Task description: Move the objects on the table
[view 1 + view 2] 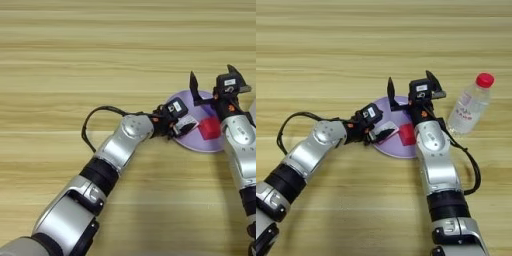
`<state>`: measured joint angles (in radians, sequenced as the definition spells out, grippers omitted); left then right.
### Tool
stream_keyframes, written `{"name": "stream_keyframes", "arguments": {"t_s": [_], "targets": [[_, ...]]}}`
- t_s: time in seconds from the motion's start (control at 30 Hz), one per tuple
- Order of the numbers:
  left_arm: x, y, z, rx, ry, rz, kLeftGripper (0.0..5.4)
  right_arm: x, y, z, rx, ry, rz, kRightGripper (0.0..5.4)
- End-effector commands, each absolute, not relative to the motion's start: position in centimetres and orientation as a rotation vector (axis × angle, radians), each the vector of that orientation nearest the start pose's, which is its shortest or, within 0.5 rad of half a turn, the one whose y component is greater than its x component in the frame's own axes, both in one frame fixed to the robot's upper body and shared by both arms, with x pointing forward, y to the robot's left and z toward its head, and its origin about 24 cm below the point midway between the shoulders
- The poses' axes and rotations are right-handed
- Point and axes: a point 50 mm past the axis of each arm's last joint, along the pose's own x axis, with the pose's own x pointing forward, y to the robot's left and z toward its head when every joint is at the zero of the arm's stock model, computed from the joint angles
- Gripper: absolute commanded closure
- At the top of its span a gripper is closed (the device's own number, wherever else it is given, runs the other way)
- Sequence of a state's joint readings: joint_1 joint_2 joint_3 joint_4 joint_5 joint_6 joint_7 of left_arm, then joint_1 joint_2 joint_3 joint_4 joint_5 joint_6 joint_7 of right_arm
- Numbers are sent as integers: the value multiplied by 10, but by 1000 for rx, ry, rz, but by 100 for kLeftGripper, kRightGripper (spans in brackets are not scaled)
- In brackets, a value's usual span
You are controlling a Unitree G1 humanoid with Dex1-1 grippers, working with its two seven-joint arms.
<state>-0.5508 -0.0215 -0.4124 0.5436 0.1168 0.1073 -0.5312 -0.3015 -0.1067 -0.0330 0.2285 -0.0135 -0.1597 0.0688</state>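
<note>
Left gripper (382,132), centre frame, is opening on the packet (379,131) at the plate's (398,149) left rim. Cube (407,135) sits on the plate; bottle (470,105) upright at right. Right gripper (412,87) hangs spread wide above the plate's far edge. I'd lower the packet flat, clear of the cube, though its contact is probably hidden. Table (326,55) bare, light wood.

Bright, even overhead light; soft shadows under both arms on the table (75,60); slight blur
</note>
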Motion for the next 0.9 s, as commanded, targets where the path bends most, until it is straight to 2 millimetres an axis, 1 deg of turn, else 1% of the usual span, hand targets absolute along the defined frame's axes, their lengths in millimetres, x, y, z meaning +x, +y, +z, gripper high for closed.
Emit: {"name": "stream_keyframes", "arguments": {"t_s": [0.03,0.27,0.37,0.4,0.47,0.6,0.9], "targets": [[307,2,48,372,162,-1012,172,308,-154,87,-125,-216,93,0],[308,3,47,375,167,-1005,113,309,-153,87,-123,-216,93,0],[309,2,43,390,181,-1006,80,309,-153,87,-121,-215,93,0],[309,2,42,394,184,-1006,61,309,-153,87,-121,-215,93,0],[310,2,41,402,189,-1008,48,309,-153,87,-120,-215,93,0],[312,-1,38,437,202,-1017,5,309,-152,87,-118,-215,93,0],[312,-5,35,519,195,-1059,2,308,-150,88,-110,-215,91,0]]}}
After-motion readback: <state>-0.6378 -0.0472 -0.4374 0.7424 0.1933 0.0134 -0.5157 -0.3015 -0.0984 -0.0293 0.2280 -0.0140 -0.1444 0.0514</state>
